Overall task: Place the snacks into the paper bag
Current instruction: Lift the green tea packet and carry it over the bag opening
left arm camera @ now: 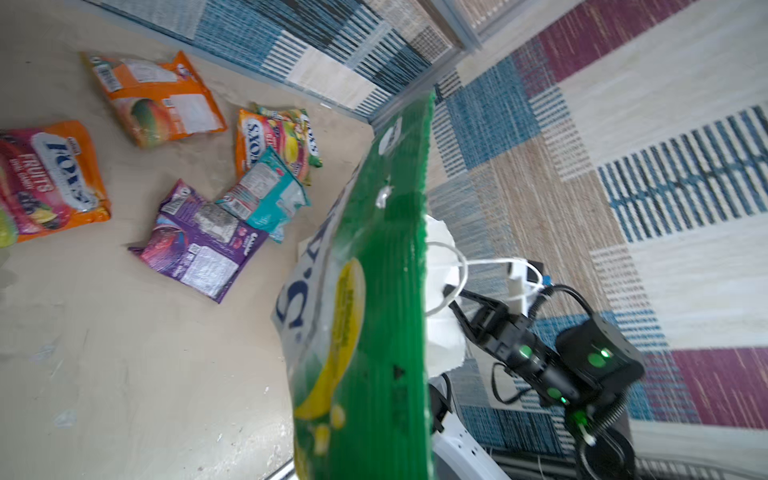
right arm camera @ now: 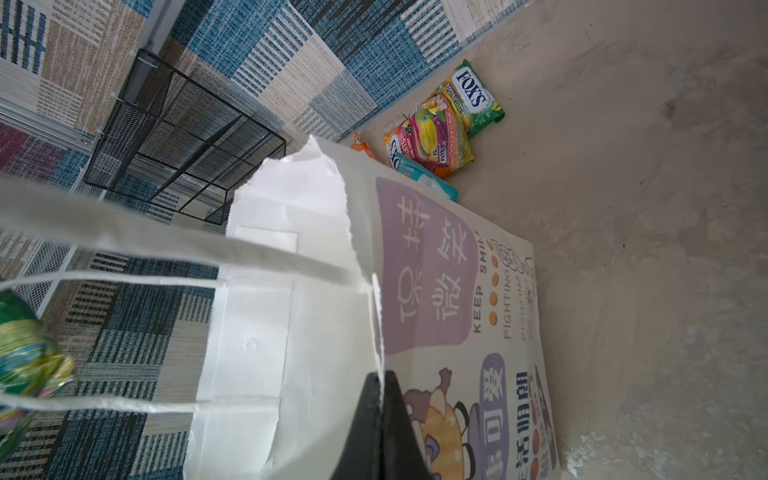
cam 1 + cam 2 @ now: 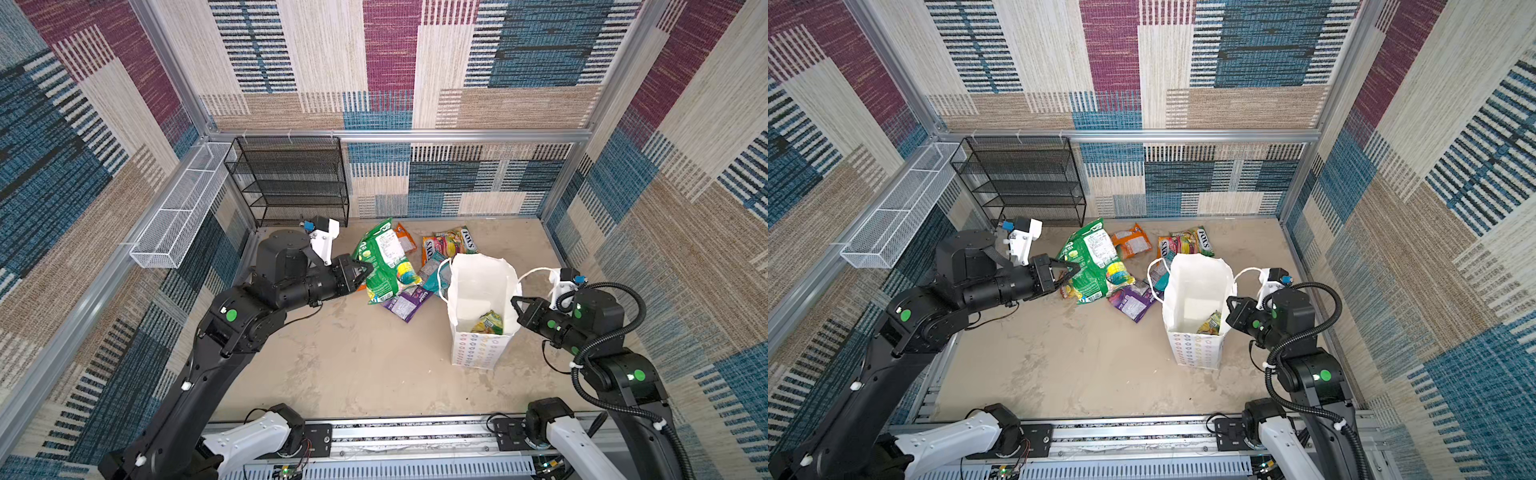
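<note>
- Two tools, both clenched: the left tool (image 3: pixel 366 269) pinches one edge of the green packet (image 3: pixel 384 257), and the right tool (image 3: pixel 515 302) pinches the rim of the paper bag (image 3: pixel 478 278).
- The green packet is raised above the tabletop (image 3: pixel 353 365). In both top views it runs from the left tool's tips toward 2 o'clock and overlaps part of the loose pile.
- Green packet look: glossy green, with a white label panel of small print facing up and a yellow-blue print at its low end. The left wrist view shows large dark blue lettering on white and a yellow patch, both blurred.
- The paper bag stands upright at 3 o'clock of the tabletop centre with its mouth open. It is well apart from the left tool, at that tool's 4 o'clock.
- The right tool grips the bag's 3 o'clock wall. The right wrist view shows its black fingers (image 2: pixel 399 436) meeting on the paper edge.
- Bag look: white, with a ragged torn top rim and white cord handles. The near face has rows of small coloured outlines. The right-tool side has a purple panel, "KEEP SMILE" and a cartoon.
- One yellow-green packet (image 3: pixel 488 323) lies at the bag's bottom.
- Loose snacks sit at 12 o'clock of the tabletop: the orange packet (image 3: pixel 405 239) and the multicolour fruit packet (image 3: pixel 446 243).
- The teal packet (image 3: pixel 432 274) is against the bag's 10 o'clock corner.
- The purple packet (image 3: pixel 405 303) is just beside the bag at 9 o'clock.
- The "FRUITS" packet (image 1: pixel 45 178) shows clearly only in the left wrist view.
</note>
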Controlling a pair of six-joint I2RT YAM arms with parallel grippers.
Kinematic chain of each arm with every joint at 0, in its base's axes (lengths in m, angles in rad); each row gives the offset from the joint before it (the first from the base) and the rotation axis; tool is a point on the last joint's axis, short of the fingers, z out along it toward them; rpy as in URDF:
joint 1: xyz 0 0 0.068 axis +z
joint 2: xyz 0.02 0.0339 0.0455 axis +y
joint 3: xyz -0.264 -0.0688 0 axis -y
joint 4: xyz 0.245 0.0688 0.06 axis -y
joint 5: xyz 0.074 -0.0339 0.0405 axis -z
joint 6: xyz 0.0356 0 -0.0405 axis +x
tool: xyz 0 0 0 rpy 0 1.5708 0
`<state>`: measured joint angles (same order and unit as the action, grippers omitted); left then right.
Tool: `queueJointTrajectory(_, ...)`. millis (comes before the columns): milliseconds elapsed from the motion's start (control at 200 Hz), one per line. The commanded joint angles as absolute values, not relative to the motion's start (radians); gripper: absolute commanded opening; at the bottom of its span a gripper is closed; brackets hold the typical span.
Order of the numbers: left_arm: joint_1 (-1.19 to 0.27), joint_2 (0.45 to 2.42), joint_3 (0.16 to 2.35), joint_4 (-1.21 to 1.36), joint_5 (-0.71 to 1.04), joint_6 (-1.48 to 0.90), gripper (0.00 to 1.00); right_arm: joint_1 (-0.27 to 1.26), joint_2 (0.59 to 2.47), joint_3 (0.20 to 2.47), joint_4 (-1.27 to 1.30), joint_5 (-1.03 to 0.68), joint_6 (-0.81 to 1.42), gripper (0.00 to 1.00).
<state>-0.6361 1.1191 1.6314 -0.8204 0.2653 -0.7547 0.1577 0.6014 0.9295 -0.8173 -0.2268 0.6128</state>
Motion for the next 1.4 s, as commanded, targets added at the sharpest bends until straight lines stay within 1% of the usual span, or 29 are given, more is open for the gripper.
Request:
queueJointTrajectory(0, -0.708, 1.171, 1.763, -0.839, 0.225, -0.677, 0.0, 0.159, 0.6, 0.94, -0.776, -0.241, 0.604, 0.0)
queueJointTrajectory(185, -0.897, 1.322, 1.981, -0.859, 0.155, -0.61, 0.0, 0.16, 0.583, 0.933, -0.794, -0.24, 0.608, 0.0)
queueJointTrajectory(331, -1.067, 1.451, 2.125, -0.901, 0.028, -0.539, 0.0, 0.16, 0.577, 0.925, -0.804, -0.242, 0.609, 0.0)
queueJointTrajectory(476, -1.16, 1.616, 2.304, -1.024, -0.107, -0.491, 0.0, 0.16, 0.574, 0.931, -0.811, -0.247, 0.609, 0.0)
queueJointTrajectory(536, -1.176, 1.665, 2.339, -1.056, -0.154, -0.487, 0.0, 0.159, 0.577, 0.939, -0.815, -0.246, 0.606, 0.0)
queueJointTrajectory(671, -1.187, 1.738, 2.365, -1.076, -0.197, -0.487, 0.0, 0.16, 0.575, 0.943, -0.821, -0.245, 0.602, 0.0)
queueJointTrajectory(956, -1.195, 1.903, 2.469, -1.138, -0.15, -0.513, 0.0, 0.16, 0.57, 0.939, -0.822, -0.243, 0.602, 0.0)
queueJointTrajectory(1392, -1.204, 2.049, 2.473, -1.158, -0.126, -0.623, 0.0, 0.16, 0.558, 0.943, -0.822, -0.248, 0.604, 0.0)
